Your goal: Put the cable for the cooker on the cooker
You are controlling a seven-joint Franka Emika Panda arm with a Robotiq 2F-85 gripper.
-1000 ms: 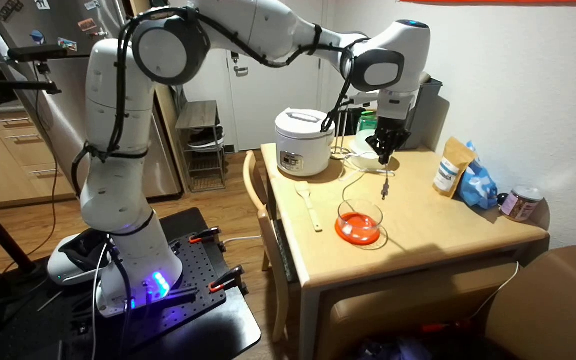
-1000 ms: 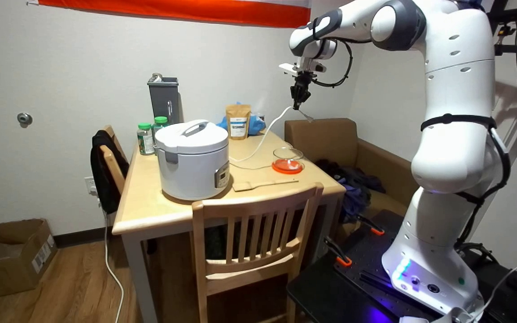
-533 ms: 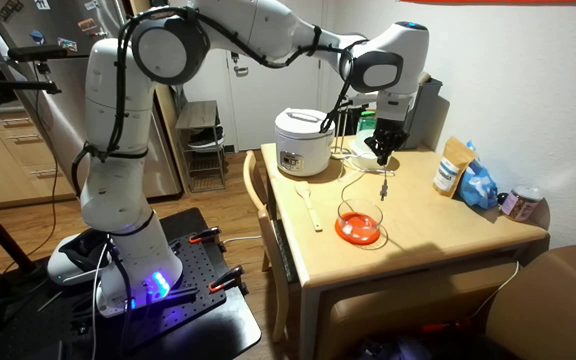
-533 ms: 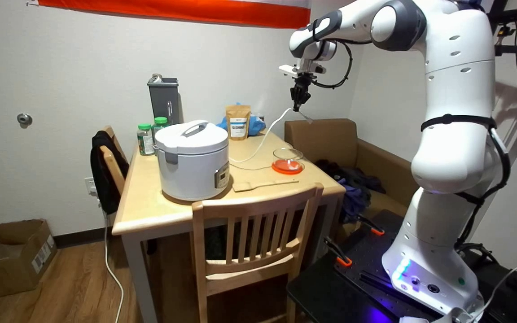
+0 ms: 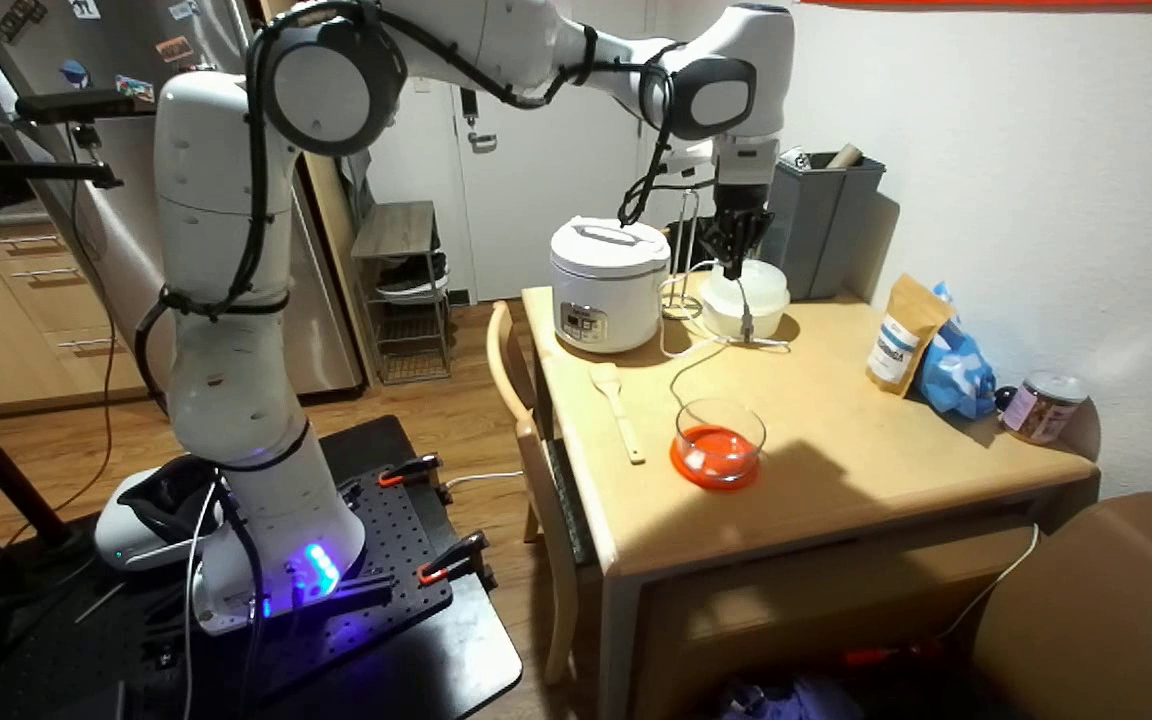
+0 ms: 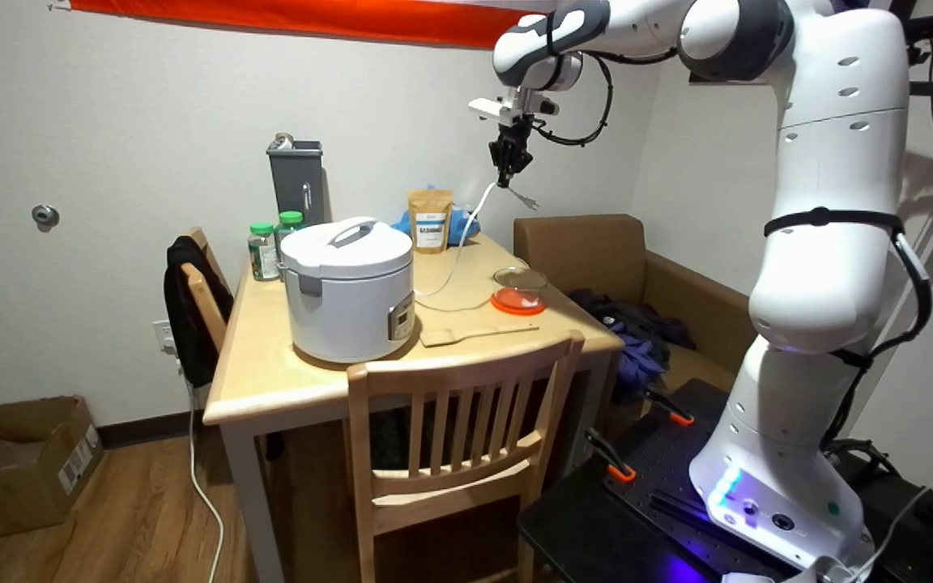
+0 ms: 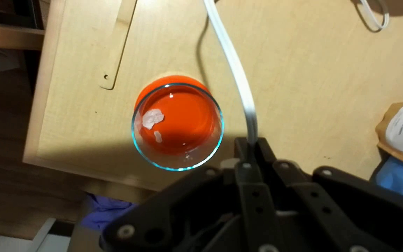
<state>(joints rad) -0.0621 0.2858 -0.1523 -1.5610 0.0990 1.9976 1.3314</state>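
The white cooker with its domed lid stands on the table; it is also in the other exterior picture and out of the wrist view. My gripper is shut on the pale cable, high above the table to the side of the cooker. The gripper also shows in an exterior view and the wrist view. The cable slopes from the fingertips down to the table behind the cooker. Its darker plug end hangs free below the fingers. The cable's far end is hidden.
A glass bowl with a red base and a wooden spatula lie on the table. A white bowl, a grey bin and a brown pouch stand toward the wall. A wooden chair is at the edge.
My gripper has risen and moved toward the cooker's side, carrying the cable and its plug end up with it. The cooker has not moved.
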